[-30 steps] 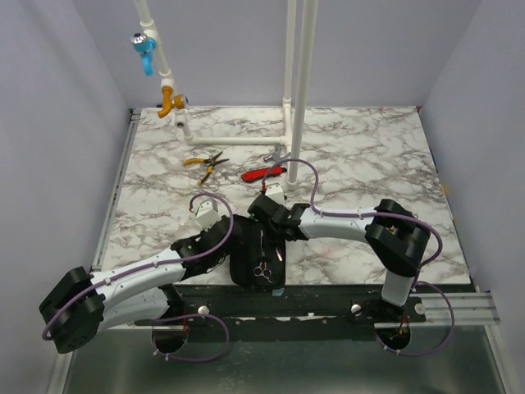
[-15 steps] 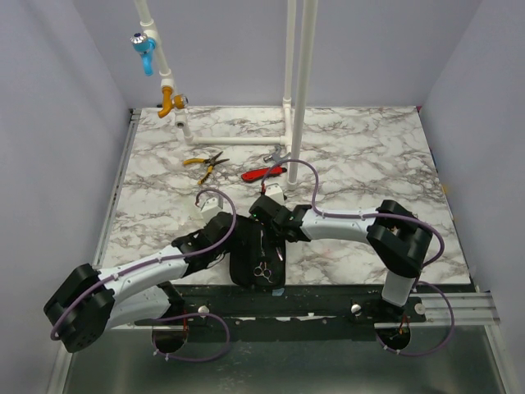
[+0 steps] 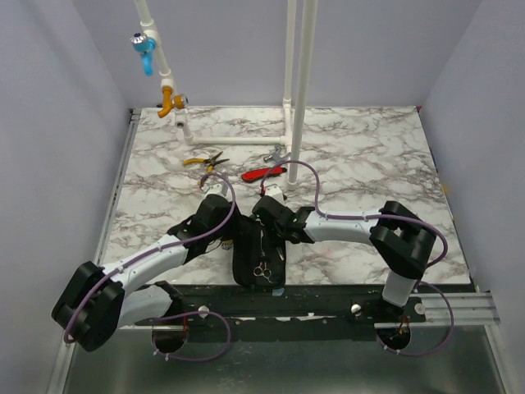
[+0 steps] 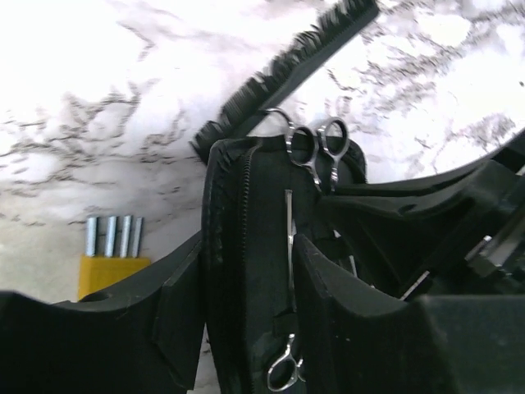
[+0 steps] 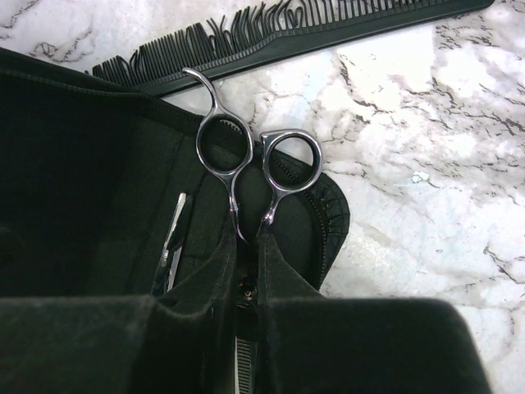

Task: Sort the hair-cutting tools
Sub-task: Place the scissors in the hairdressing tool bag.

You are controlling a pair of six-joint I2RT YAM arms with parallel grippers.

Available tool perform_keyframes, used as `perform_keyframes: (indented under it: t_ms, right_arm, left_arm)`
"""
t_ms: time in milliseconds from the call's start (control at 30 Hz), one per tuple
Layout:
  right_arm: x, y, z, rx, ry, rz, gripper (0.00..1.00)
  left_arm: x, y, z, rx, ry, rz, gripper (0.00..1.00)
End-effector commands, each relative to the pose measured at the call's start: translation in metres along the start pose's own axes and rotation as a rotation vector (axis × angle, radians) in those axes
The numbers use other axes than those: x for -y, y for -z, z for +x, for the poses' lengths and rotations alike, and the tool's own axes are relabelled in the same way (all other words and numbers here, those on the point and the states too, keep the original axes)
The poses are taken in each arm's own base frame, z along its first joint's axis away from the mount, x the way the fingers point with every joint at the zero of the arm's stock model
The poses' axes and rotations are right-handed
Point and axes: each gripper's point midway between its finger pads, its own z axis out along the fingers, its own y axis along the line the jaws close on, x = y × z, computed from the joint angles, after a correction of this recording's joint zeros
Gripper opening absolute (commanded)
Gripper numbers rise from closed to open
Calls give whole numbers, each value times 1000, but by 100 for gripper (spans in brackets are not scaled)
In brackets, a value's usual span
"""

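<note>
The scissors point(image 5: 235, 201) lie at the end of the open black case point(image 5: 74, 164), their two finger rings out over its zip edge and their shanks running back between the fingers of the right hand point(image 5: 248, 271), which is closed tight on them. The blades are hidden behind those fingers. Just beside them, inside the case, sits a slim silver tool point(image 5: 172, 230), and the left wrist view shows the other scissors point(image 4: 283, 373) further along the same panel. The long black comb point(image 5: 287, 37) lies on the marble worktop point(image 5: 426, 164) just past the end of the case, outside it. The left hand point(image 4: 246, 263) hangs over the case with its fingers apart, straddling the zip edge and clamped on nothing that I can see. The step in hand looks like seating the scissors in the case, though drawing them out cannot be ruled out. If seating, the next move calls for the right hand to let go cleanly without dragging the rings, then for a low, flat pinch on the thin comb. The yellow-handled pliers point(image 3: 205, 162) and the red-handled tool point(image 3: 264, 173) lie well apart, further back.
</note>
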Motion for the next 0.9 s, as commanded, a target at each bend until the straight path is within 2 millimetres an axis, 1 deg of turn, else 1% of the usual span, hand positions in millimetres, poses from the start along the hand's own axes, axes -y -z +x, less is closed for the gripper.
perform_keyframes:
  t_ms: [0, 133, 200, 267, 300, 333, 400, 467, 600, 667, 733, 800, 867]
  right_arm:
    - [9, -1, 26, -85, 78, -9, 1]
    - [9, -2, 26, -82, 86, -14, 1]
    - [9, -2, 25, -81, 85, -16, 1]
    - [9, -1, 25, -77, 81, -17, 1]
    - [9, 0, 24, -74, 75, -18, 1]
    - [8, 1, 23, -70, 70, -20, 1]
    - [8, 3, 21, -65, 47, -18, 1]
    - [8, 5, 18, -56, 11, -15, 1]
    - [3, 9, 13, -47, -56, -22, 20]
    - [0, 10, 9, -41, -81, -27, 26]
    - [0, 9, 5, -33, -95, -16, 30]
    - [0, 7, 2, -31, -99, 3, 32]
    - [1, 4, -1, -32, -108, 17, 35]
  left_arm:
    - [35, 0, 1, -87, -101, 164, 37]
    - [43, 0, 8, -128, -102, 207, 21]
    - [44, 0, 9, -139, -101, 216, 15]
    - [44, 1, 11, -145, -100, 219, 3]
    - [43, 1, 12, -146, -98, 216, 0]
    - [41, 1, 14, -150, -96, 212, 0]
    - [39, 1, 11, -121, -79, 207, 0]
    - [30, 1, 11, -93, -43, 176, 0]
    - [14, 5, 6, -5, 47, 122, 0]
    - [8, 7, 3, 26, 85, 98, 0]
    - [-1, 8, 0, 63, 119, 56, 0]
    - [-5, 10, -3, 88, 148, 34, 0]
    - [-13, 10, -1, 96, 163, -2, 0]
